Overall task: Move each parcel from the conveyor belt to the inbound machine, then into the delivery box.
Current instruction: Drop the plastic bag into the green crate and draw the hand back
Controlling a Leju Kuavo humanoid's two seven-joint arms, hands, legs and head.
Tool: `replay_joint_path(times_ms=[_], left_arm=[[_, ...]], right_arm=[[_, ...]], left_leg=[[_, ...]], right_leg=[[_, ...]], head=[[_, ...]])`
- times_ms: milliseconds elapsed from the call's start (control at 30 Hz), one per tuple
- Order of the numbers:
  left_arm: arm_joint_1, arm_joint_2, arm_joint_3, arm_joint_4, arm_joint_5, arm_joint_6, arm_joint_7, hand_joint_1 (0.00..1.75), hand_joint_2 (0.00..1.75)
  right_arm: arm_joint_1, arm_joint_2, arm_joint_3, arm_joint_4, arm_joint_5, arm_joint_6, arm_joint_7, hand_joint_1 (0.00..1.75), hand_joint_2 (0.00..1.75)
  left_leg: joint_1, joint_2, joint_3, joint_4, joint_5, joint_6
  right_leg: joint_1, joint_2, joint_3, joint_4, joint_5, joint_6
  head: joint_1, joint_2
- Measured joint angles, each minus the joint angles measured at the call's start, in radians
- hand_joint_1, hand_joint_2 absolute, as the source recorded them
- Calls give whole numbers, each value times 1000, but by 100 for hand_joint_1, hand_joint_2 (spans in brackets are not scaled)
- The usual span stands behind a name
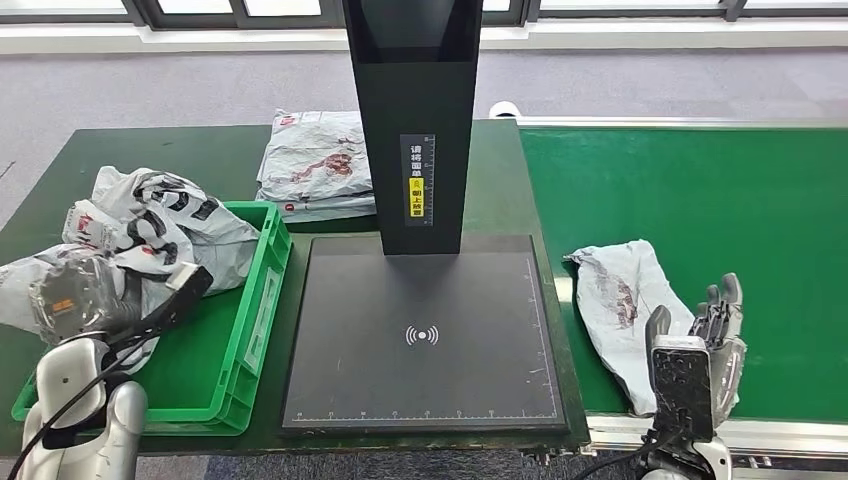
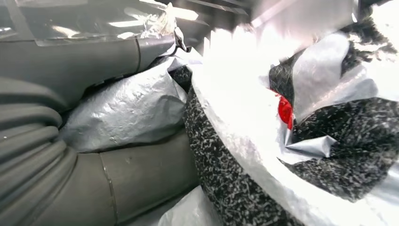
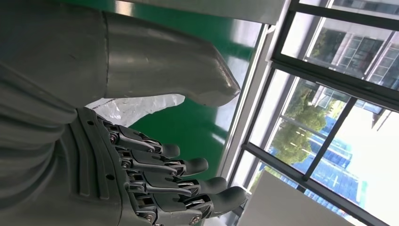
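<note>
A crumpled white, grey and black parcel lies over the left end of the green delivery box. My left hand grips it from the near side. In the left wrist view the bag's silver film is squeezed between the thumb and the fingers of my left hand. A second white parcel with dark red marks lies on the green conveyor belt. Just right of it my right hand is open and holds nothing. The right wrist view shows my right hand with fingers spread beside that parcel.
The inbound machine's black scanning plate sits between box and belt, with its black post rising at the back. Another white parcel lies on the green table behind the box, left of the post. Windows run along the far wall.
</note>
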Motion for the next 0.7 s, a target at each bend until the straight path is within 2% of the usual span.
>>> replay_joint_path(times_ms=[33,67,100,333,567,700], left_arm=[[-1,3,1,30,0,-8,-10,43,87],[-1,4,2,55,0,-24,-20,7,44],[-2,5,5,74,0,-45,-35,0,0],[-2,4,10,156,20,-136,-161,0,0],[-2,3,10,181,30,-147,-177,0,0],[-2,4,10,185,90,-158,-208,0,0]], right_arm=[[-2,0,0,1,1,1,2,0,175],[-4,0,-1,1,2,2,4,0,175],[-5,0,-2,2,2,2,5,0,175],[12,0,-30,2,-6,11,1,0,175],[17,0,-35,2,-8,16,-4,0,175],[21,0,-35,2,-7,14,-7,0,175]], left_leg=[[0,0,0,0,0,0],[0,0,0,0,0,0],[0,0,0,0,0,0],[0,0,-1,0,-1,0],[0,0,0,0,0,0],[0,0,0,0,0,0]], right_leg=[[0,0,0,0,0,0],[0,0,0,0,0,0],[0,0,0,0,0,0],[0,0,-1,0,0,0],[0,0,-1,0,0,0],[0,0,-1,0,0,0]], head=[[0,0],[0,0],[0,0],[0,0],[0,0],[0,0]])
